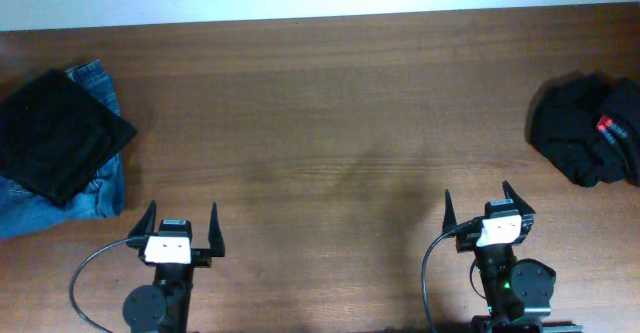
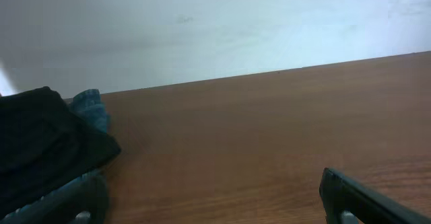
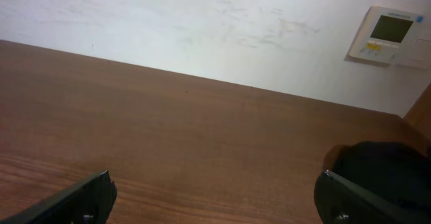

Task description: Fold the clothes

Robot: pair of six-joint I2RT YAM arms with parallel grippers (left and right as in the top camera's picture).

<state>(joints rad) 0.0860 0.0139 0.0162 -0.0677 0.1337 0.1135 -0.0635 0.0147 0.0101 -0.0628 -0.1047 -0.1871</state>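
Lettering on the small red label [image 1: 604, 125] is too small to read. It sits on a crumpled black garment [image 1: 570, 138] at the right end of the bench [image 1: 320, 123]. At the far left, a folded black garment [image 1: 55, 138] lies on blue jeans [image 1: 100, 198]. The left gripper [image 1: 182, 209] and right gripper [image 1: 478, 191] are both spread apart and empty, well apart from either pile.

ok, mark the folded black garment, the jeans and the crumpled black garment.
folded black garment [image 1: 55, 138]: overhead, centre of its top face.
jeans [image 1: 90, 201]: overhead, denim showing below it.
crumpled black garment [image 1: 570, 133]: overhead, middle of the heap.
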